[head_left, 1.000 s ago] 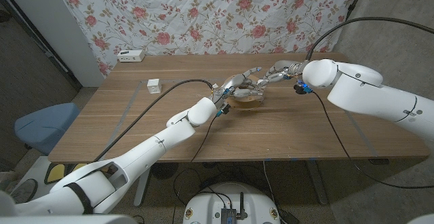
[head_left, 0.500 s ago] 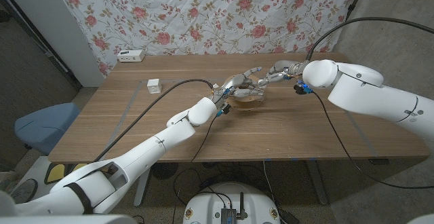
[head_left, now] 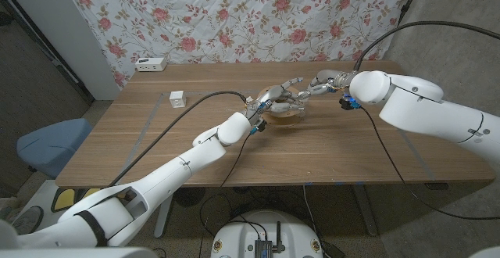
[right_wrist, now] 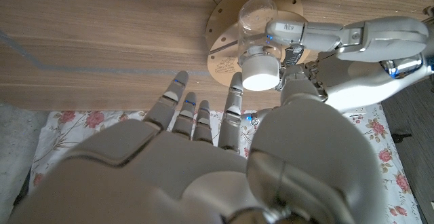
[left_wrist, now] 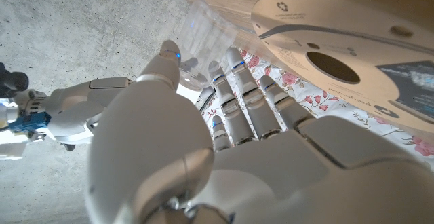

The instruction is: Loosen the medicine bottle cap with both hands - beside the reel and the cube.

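While both arms meet over the middle of the wooden surface (head_left: 156,145), the findings are:

Medicine bottle (right_wrist: 258,37): clear plastic, white cap (right_wrist: 260,71); it stands over the reel, at mid-surface.

Reel (right_wrist: 227,44): flat disc lying on the surface beneath the bottle; its hub hole and printed label show in the left wrist view (left_wrist: 339,61).

Left hand (head_left: 275,95): fingers (right_wrist: 319,34) wrapped around the bottle body, gripping it.

Right hand (head_left: 319,82): fingers apart and extended toward the cap; no contact with it can be confirmed, and nothing is seen held.

Cube (head_left: 177,99): small, white, well apart to the robot's left.

Power strip (head_left: 151,64): at the far edge, by the floral curtain (head_left: 258,16).
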You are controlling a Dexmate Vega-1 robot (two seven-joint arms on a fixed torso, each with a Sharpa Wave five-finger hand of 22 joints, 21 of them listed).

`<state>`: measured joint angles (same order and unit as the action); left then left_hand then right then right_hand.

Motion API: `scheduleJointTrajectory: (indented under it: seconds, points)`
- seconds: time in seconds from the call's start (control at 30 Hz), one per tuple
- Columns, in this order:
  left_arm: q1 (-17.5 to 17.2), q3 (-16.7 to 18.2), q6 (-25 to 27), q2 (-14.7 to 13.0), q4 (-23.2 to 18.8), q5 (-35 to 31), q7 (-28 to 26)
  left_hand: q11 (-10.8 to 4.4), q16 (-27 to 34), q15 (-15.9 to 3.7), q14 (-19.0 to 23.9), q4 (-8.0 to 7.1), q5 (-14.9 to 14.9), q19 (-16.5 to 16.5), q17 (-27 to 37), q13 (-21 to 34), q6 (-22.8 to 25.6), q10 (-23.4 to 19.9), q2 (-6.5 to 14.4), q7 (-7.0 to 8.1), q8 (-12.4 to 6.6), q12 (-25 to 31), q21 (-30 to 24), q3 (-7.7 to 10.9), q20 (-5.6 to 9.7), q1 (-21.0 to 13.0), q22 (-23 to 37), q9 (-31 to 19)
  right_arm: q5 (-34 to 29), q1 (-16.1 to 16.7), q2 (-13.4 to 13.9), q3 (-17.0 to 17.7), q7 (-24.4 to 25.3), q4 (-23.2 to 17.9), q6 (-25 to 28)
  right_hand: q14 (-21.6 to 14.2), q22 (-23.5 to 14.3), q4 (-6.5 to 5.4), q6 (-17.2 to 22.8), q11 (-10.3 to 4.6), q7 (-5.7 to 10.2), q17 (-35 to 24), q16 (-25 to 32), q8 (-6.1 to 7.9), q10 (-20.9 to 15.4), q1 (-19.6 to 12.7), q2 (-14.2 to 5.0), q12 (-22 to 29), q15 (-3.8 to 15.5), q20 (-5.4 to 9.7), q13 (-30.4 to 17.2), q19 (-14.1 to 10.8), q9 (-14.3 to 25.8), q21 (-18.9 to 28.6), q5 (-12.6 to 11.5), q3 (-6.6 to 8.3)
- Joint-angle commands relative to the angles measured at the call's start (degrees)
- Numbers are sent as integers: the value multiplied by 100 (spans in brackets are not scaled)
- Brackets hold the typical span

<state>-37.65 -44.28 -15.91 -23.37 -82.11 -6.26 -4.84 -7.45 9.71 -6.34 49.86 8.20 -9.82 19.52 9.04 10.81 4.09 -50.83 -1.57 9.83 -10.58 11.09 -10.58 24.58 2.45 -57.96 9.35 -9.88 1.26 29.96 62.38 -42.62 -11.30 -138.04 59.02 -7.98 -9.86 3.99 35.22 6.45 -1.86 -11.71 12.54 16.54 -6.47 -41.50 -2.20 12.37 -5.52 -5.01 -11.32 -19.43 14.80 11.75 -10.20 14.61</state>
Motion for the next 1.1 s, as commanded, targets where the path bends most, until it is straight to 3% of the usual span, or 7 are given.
scheduleJointTrajectory:
  seconds: [0.03, 0.73, 1.1]
  points:
    - [-5, -9, 32, 4, -23, -3, 11, -138, 17, -458, 17, 13, -36, -25, 11, 32, 14, -174, 49, 46, -10, 38, 3, 37, 453, 12, 12, -8, -37, 30, -1, -2, 61, 1, -22, -67, -18, 77, 159, -13, 15, 1, 33, 74, -66, -61, -40, 19, 14, 18, -26, -76, 40, 32, -22, 29]
    - [81, -20, -3, 48, 114, 23, 37, -138, 16, -458, 16, 12, -35, -27, 11, 33, 57, -172, 44, 48, -13, 35, 3, 53, 454, 32, 12, -8, -170, 25, -105, -65, 154, 124, -35, -267, -17, 269, 571, -162, 178, 8, 83, 292, -292, -220, -119, 32, 178, 132, -19, -251, 124, 53, -23, 105]
    - [104, -13, -13, 45, 153, 40, 42, -146, 19, -456, 19, 11, -34, -26, 12, 33, 74, -183, 42, 57, -13, 38, 2, 58, 454, 40, 12, -8, -224, 10, -165, -95, 152, 220, -128, -320, -17, 329, 642, -221, 213, 7, 95, 339, -358, -293, -162, 32, 232, 168, -18, -292, 148, 54, -26, 143]
